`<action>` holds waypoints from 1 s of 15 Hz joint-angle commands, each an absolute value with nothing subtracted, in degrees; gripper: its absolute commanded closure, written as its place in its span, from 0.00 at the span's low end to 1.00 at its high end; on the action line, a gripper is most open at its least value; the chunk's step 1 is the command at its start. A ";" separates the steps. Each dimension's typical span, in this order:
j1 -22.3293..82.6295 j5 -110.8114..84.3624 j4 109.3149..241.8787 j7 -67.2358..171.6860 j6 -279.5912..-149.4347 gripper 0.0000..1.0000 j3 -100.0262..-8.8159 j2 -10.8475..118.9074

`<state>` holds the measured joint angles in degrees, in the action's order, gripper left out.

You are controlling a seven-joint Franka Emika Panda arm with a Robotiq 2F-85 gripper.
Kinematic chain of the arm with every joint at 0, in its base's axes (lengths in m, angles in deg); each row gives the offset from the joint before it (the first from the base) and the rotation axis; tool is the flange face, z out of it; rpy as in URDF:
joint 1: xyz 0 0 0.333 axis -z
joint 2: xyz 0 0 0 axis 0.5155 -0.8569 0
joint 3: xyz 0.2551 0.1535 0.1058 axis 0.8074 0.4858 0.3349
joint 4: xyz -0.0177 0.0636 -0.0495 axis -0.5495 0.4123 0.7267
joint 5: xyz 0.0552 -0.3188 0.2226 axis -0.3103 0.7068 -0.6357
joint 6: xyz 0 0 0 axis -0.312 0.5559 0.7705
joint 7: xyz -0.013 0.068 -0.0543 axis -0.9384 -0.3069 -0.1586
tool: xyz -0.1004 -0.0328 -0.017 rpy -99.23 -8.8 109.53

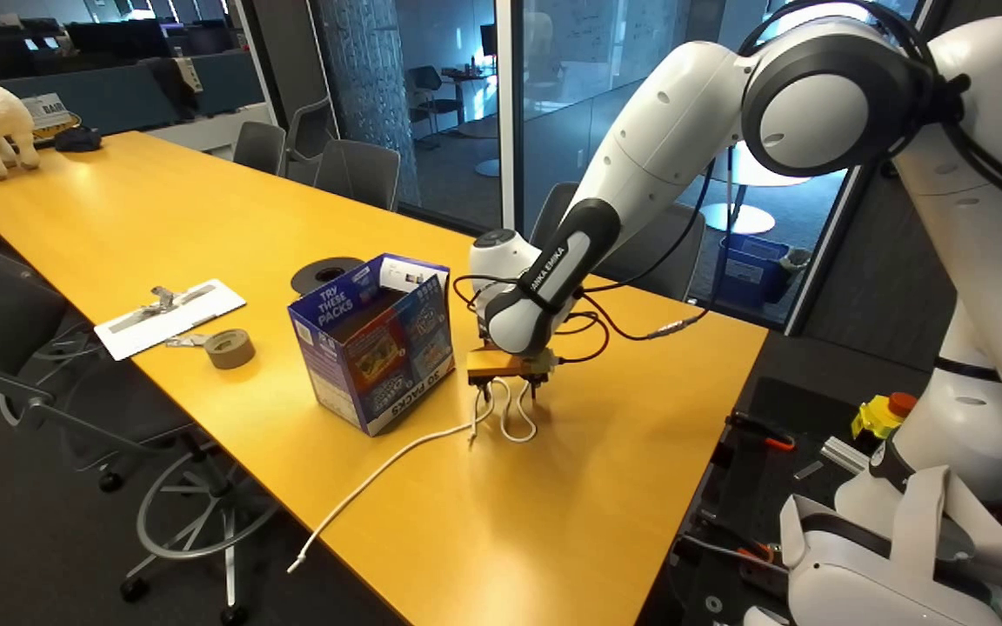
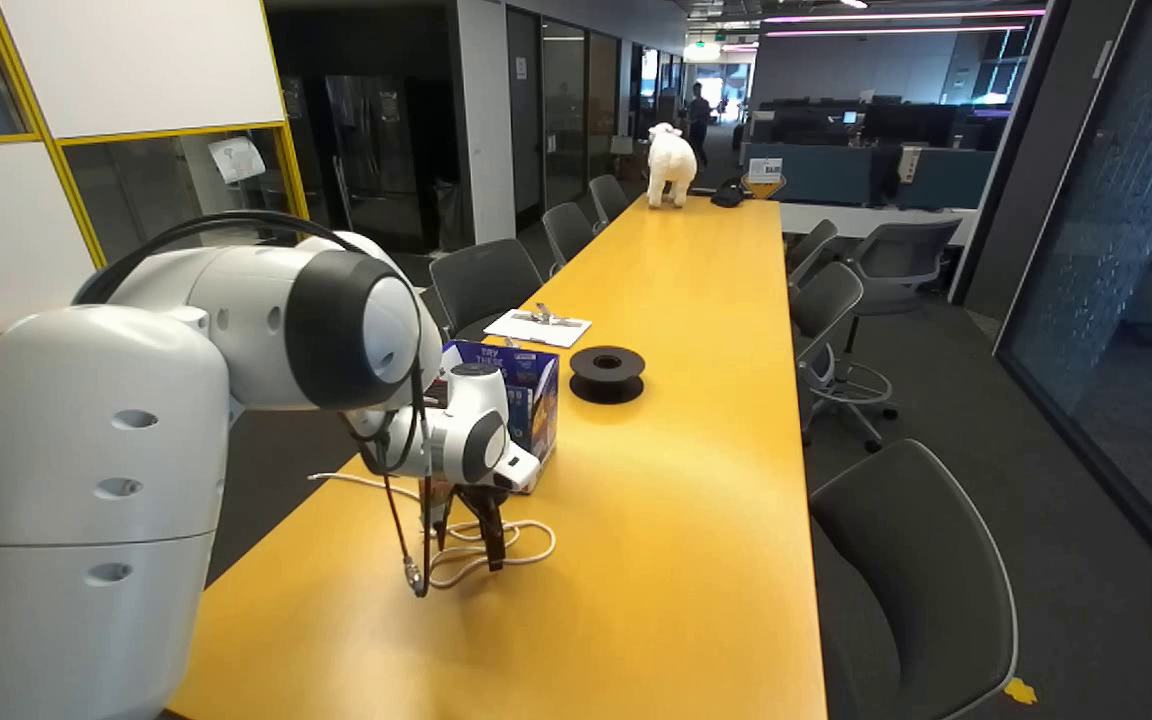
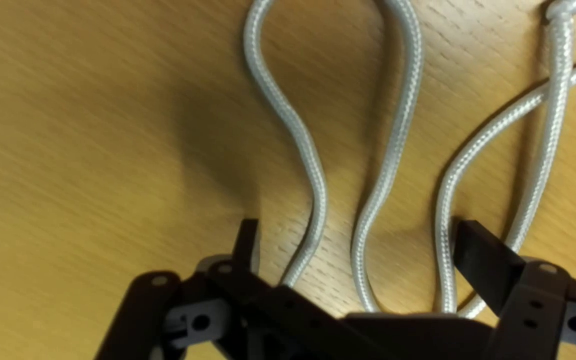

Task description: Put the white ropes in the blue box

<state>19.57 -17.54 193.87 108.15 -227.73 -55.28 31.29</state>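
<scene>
The pincer (image 1: 510, 394) stands spread over the white ropes (image 3: 320, 197), pinching nothing; 3 strands pass between its fingers (image 3: 488, 267). In the wrist view a further length runs behind the finger at 4 o'clock, so closing here could miss it or press it into the counter (image 1: 631, 443). Whether the tips touch that surface cannot be told; if they sit too high, the cords would likely slide out underneath. In an exterior view the blue box (image 1: 397, 361) stands between 9 and 10 o'clock from the pincer, near the arm (image 1: 666, 113), and a sideways swing begun too low could shove or tip it. There the ropes' loose tail runs toward 8 o'clock, its end past the counter's edge. Being limp and long, it would probably trail during the lift, catch on the box's rim and stay draped outside, or drag the rest back out.
</scene>
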 commanded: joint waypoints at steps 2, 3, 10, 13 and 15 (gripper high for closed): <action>19.96 -18.56 194.81 106.15 -229.09 0.00 -55.00 32.17; 19.96 -18.59 194.82 106.12 -229.09 0.00 -55.02 32.16; 19.81 -18.47 195.16 105.56 -230.59 0.50 -55.23 32.13; 19.83 -18.53 195.23 105.30 -231.27 0.72 -55.21 32.24; 20.00 -18.69 195.23 105.11 -231.46 0.87 -55.12 32.31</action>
<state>19.57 -17.61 194.22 106.96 -230.16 -55.29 31.72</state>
